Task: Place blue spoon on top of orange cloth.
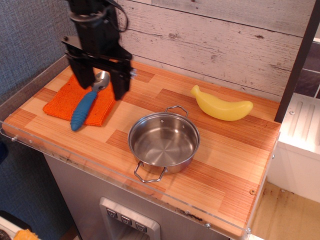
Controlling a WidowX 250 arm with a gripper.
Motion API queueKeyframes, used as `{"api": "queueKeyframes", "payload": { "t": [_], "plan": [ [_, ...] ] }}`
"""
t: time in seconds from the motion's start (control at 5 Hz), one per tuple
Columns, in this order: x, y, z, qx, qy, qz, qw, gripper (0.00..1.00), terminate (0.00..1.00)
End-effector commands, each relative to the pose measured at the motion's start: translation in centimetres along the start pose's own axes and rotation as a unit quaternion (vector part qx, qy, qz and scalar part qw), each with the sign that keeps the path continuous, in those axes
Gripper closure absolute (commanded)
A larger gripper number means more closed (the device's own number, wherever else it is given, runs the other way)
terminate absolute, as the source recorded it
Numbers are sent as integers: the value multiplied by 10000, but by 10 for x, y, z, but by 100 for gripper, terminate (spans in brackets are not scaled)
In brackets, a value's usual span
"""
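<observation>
Your gripper [102, 85] hangs above the counter with its fingers spread apart, holding nothing. Just beneath it the blue spoon [86, 106] lies diagonally across the orange cloth [64, 100], handle tip overhanging the cloth's near edge. To the right sit a steel pot [163, 143] and a yellow banana [221, 106].

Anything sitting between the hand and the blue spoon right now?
Nothing visible. The black hand, open, hangs directly above the blue-handled spoon with a silver bowl, which lies on the fuzzy orange cloth, handle tip overhanging its front edge.
</observation>
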State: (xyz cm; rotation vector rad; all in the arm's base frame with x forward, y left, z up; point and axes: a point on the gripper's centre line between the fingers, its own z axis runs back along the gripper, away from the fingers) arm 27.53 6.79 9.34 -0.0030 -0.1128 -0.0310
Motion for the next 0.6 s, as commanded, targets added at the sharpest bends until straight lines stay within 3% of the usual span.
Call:
{"api": "queueKeyframes", "payload": {
  "t": [0.0,0.2,0.4],
  "plan": [
    [-3,-19,12,99,-213,-219,9995,0,0],
    [-3,-19,12,99,-213,-219,9995,0,0],
    [-3,-19,12,99,-213,-219,9995,0,100]
  ]
}}
